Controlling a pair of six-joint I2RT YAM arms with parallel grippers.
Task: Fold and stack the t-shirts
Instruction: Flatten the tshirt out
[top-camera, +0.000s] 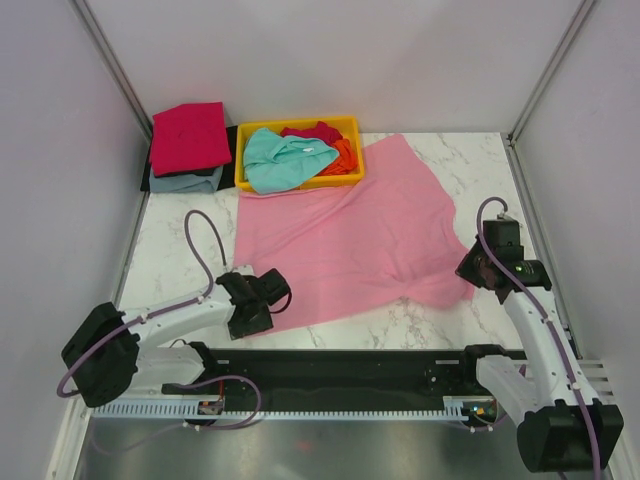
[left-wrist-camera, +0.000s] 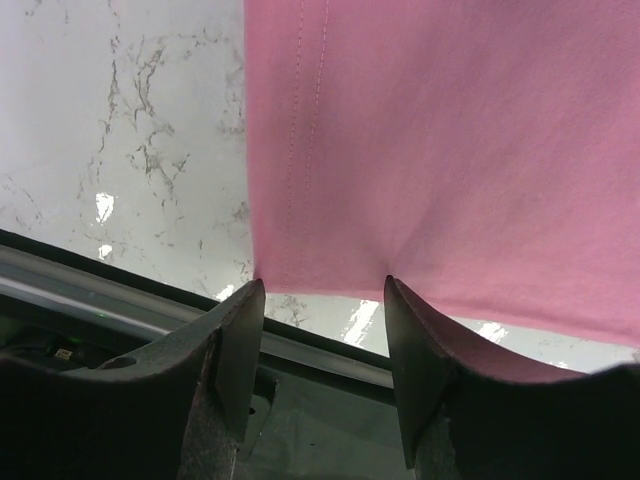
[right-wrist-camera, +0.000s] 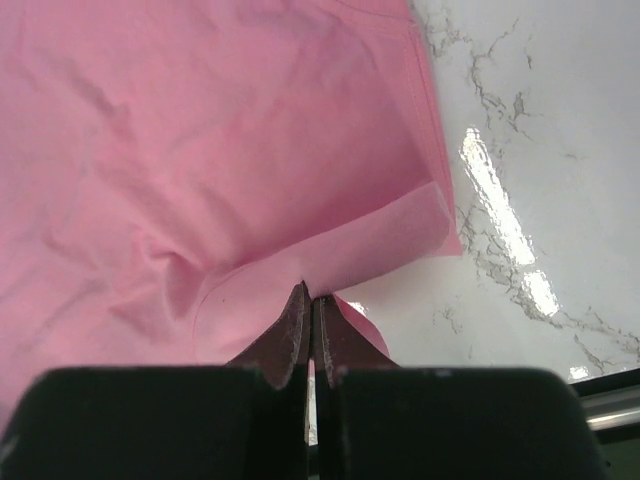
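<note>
A light pink t-shirt (top-camera: 350, 235) lies spread over the marble table, its far edge touching the yellow tray. My right gripper (top-camera: 473, 268) is shut on the shirt's near right edge; in the right wrist view the jaws (right-wrist-camera: 312, 298) pinch a fold of pink cloth (right-wrist-camera: 200, 150). My left gripper (top-camera: 262, 300) is open at the shirt's near left corner; in the left wrist view the hem (left-wrist-camera: 420, 150) lies just beyond the fingertips (left-wrist-camera: 322, 282), not between them. A teal tee (top-camera: 285, 160), with red and orange ones (top-camera: 330, 140), fills the tray. A crimson tee (top-camera: 190, 135) lies folded on a grey-blue one (top-camera: 185, 182).
The yellow tray (top-camera: 345, 123) stands at the back centre. The folded stack sits on a dark mat at the back left. Grey walls close the left and right sides. A black rail (top-camera: 340, 365) runs along the table's near edge.
</note>
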